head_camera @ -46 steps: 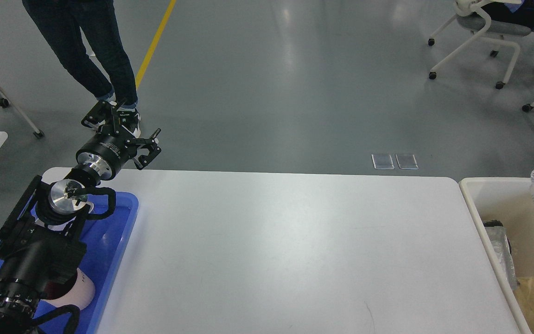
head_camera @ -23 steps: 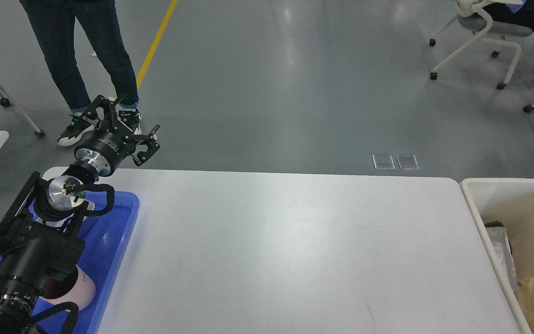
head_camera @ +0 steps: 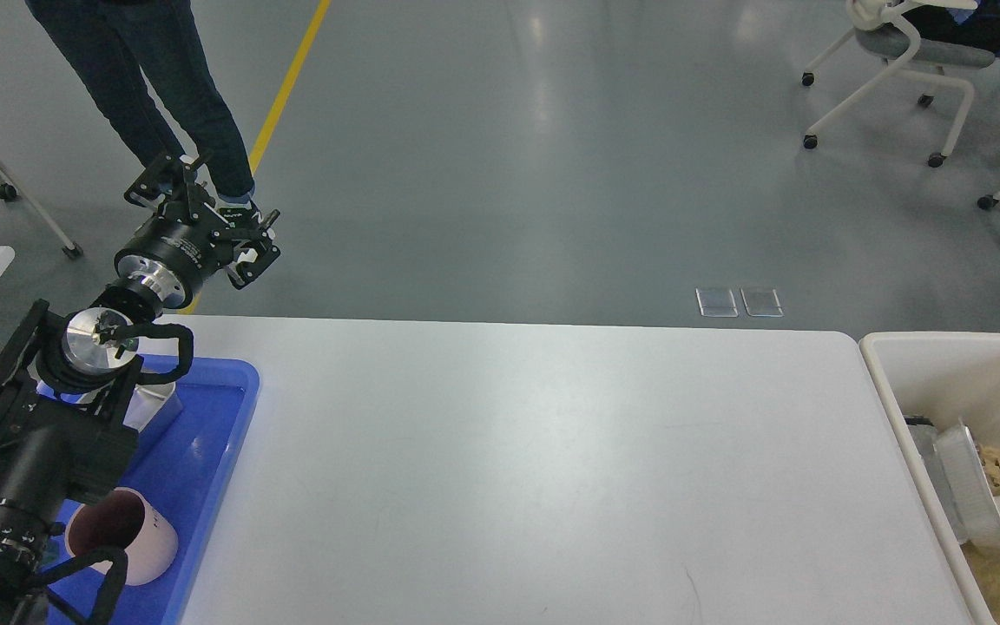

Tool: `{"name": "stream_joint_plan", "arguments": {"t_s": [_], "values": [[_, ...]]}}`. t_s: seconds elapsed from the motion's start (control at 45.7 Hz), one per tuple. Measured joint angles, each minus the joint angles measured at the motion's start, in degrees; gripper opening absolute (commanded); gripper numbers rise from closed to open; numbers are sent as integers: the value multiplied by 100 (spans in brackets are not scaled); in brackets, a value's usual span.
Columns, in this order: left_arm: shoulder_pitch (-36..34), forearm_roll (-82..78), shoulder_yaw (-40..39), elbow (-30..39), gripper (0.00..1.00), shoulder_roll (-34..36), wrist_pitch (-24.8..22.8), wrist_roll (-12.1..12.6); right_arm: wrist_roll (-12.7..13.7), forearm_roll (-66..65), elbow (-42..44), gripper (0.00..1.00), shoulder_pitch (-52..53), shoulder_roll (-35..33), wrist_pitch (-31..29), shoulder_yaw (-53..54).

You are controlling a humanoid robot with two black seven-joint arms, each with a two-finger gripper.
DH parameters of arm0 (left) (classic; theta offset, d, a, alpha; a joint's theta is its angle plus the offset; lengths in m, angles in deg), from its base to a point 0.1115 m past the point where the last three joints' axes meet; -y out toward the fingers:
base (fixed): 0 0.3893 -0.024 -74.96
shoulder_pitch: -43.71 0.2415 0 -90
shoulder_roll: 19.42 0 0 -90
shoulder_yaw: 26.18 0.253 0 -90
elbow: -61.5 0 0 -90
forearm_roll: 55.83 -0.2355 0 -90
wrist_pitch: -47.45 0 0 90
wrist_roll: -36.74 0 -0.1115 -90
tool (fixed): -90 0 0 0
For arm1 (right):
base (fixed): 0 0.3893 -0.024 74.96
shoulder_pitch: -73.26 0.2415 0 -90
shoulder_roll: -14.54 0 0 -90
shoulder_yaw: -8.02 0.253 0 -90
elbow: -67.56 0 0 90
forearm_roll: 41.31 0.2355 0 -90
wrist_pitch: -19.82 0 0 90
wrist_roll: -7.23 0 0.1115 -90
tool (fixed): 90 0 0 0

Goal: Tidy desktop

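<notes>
Large smooth white rectangular desktop [head_camera: 535, 469] with rounded corners fills the lower middle, long axis running from 9 to 3 o'clock, its visible surface bare. At 9 o'clock, touching the left edge: a shallow blue plastic tray [head_camera: 205, 451], holding a pinkish-white cup with a dark maroon inside [head_camera: 122, 534], standing upright near 8 o'clock, and a small pale item further back, half hidden under the arm. At 3 o'clock, just beside the right edge: a cream-white plastic bin [head_camera: 899, 382] with clear plastic containers, a white cup and crumpled brown paper inside.

Left gripper [head_camera: 205, 221] hangs at 10 o'clock, raised above and beyond the far left corner, fingers spread apart and gripping nothing. Right gripper nowhere in the frame, so its state unknown.

From the jaws, the desktop lies toward 4 o'clock and below; the tray sits toward 6 o'clock, directly under the black arm. Left arm clearly the nearer one (the only one showing). Judged from the bare top and filled tray and bin, the tidying looks done or nearly so; any further pick would call for swinging back down toward 5 o'clock.
</notes>
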Motion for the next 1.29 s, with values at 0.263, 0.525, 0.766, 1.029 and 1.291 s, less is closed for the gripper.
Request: {"name": "stream_joint_plan", "arguments": {"t_s": [0.263, 0.525, 0.766, 1.029, 1.291], "values": [[-624, -9, 11, 0, 97, 225, -182, -5, -24, 10, -826, 100, 1311, -87, -79, 0], [-1502, 7, 476, -96, 97, 280, -120, 16, 46, 1307, -868, 100, 3094, 604, -1295, 58], [-1544, 121, 484, -598, 97, -62, -188, -65, 38, 3400, -804, 100, 2931, 2100, -1420, 890], [-1282, 966, 379, -956, 97, -511, -220, -685, 43, 3734, -805, 100, 2296, 3615, -2154, 1881], [-523, 1050, 385, -981, 97, -743, -847, -871, 54, 3732, -777, 100, 2185, 4654, -2560, 1986]]}}
